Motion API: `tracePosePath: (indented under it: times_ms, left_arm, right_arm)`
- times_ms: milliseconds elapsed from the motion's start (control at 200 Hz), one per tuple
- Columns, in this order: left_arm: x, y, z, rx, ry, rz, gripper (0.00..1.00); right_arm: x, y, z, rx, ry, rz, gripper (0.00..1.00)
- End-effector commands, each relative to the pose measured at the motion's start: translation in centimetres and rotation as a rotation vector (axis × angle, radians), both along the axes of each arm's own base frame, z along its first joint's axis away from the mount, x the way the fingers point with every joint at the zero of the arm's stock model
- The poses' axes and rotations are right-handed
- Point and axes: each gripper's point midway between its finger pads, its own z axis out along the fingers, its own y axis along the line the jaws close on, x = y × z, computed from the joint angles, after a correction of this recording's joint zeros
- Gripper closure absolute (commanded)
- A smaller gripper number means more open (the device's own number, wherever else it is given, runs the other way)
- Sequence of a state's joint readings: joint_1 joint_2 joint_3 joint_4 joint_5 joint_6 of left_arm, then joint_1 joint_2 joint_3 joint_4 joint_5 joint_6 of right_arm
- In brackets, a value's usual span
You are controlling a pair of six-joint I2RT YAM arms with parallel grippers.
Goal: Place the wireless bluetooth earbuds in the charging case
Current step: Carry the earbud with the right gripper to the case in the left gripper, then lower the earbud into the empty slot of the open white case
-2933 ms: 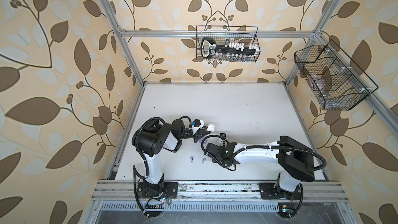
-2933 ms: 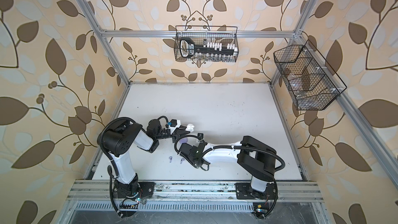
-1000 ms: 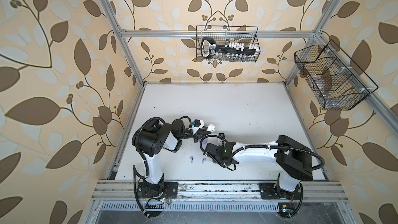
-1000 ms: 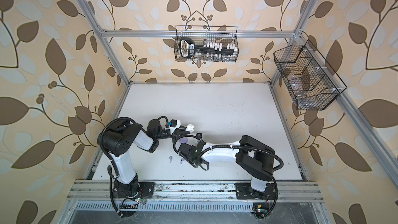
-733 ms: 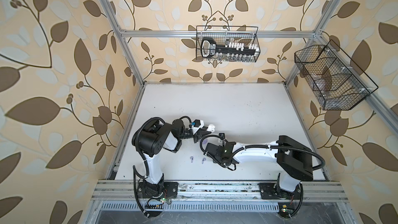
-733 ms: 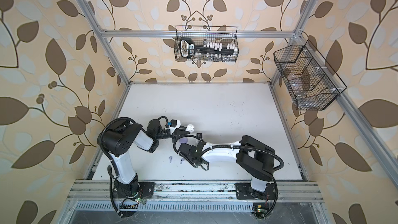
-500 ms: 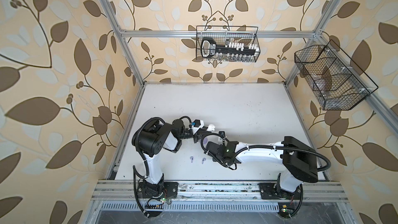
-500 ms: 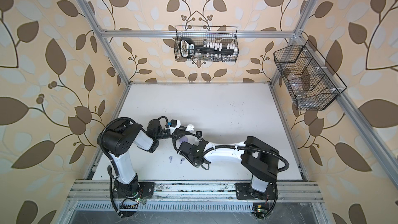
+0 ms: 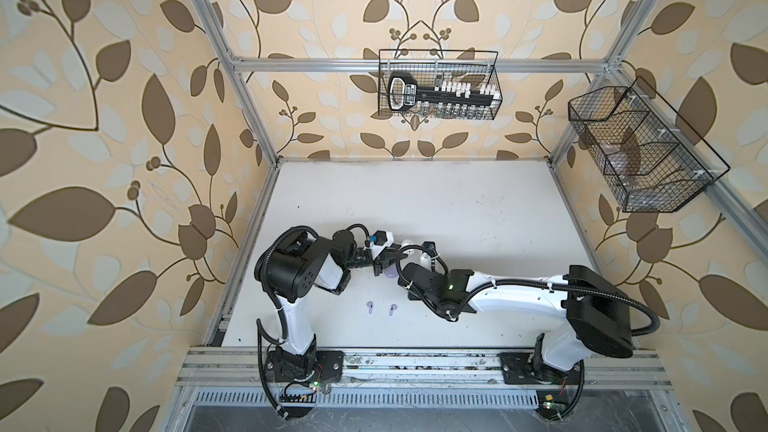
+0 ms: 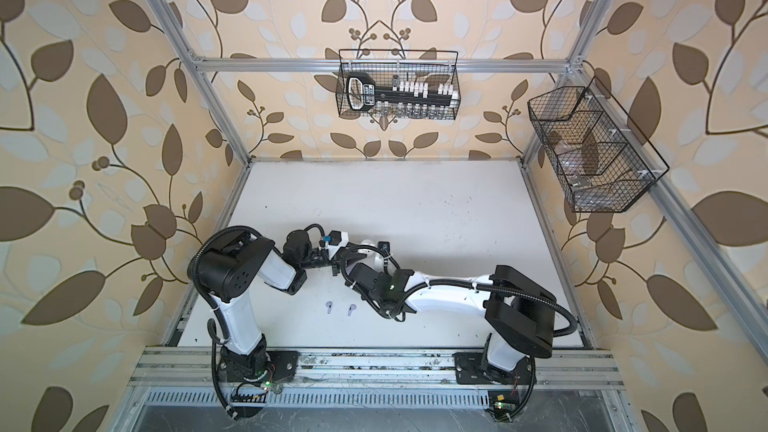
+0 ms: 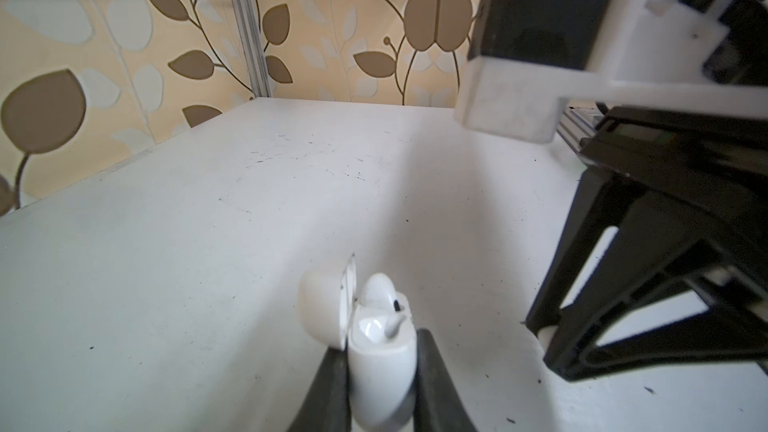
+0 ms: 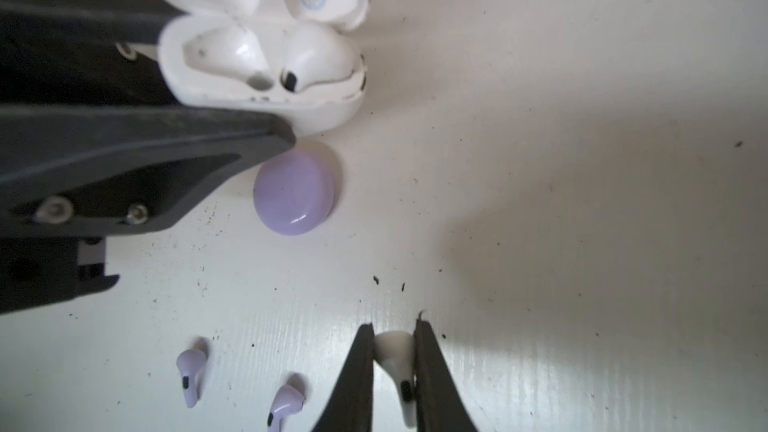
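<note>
The white counter [image 9: 415, 201], scuffed and flecked with dark specks, sits inside an aluminium frame [image 9: 415, 64] walled with beige leaf-patterned wallpaper [image 9: 104, 118]. A far basket [image 9: 438, 85] of black wire hangs on the back wall and a right basket [image 9: 640, 151] on the right wall. Left of the middle, the left jaws are clamped on the open white charging case [image 11: 380, 351], which has a seated white earbud [image 12: 316, 56] in one well. The right jaws pinch a second white earbud [image 12: 395, 357]. A closed lavender case [image 12: 295, 193] lies just beside the white one. Nearer the front edge lie the left lavender earbud [image 9: 370, 306] and the right lavender earbud [image 9: 393, 308].
</note>
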State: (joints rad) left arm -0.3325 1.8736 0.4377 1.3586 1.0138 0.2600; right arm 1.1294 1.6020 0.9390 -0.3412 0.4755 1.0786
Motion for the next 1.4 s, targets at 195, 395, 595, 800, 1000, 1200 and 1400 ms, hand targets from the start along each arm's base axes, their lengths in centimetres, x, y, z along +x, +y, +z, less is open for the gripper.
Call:
tracePosePath:
  times_ms: [195,395,595,800,1000,1200,1400]
  left_arm:
    - [-0.4,-0.1,1.2,-0.022,-0.078,-0.026,1.0]
    - [-0.4,-0.1,1.2,-0.022,-0.077,-0.027,1.0]
    - [-0.4,-0.1,1.2,-0.023,-0.077,-0.027,1.0]
    - [-0.4,-0.1,1.3,-0.023,-0.075,-0.027,1.0]
    - [-0.3,0.0,1.3,-0.024,-0.075,-0.022,1.0]
    - [0.0,0.0,1.4,-0.026,-0.07,-0.013,1.0]
    - [0.1,0.0,1.4,-0.026,-0.065,-0.004,1.0]
  right_arm:
    - [2.2,-0.3,3.2,0.105,-0.181,-0.024,0.84]
    - [3.4,-0.5,5.3,0.163,-0.292,-0.035,0.83]
    - [4.9,-0.6,6.9,0.201,-0.399,-0.04,0.83]
    - [6.1,0.0,8.2,0.261,-0.479,-0.026,0.83]
    - [6.8,0.7,8.8,0.337,-0.528,-0.02,0.82]
    - [7.1,1.7,8.8,0.395,-0.571,0.004,0.82]
    - [7.7,2.4,8.1,0.43,-0.589,0.015,0.82]
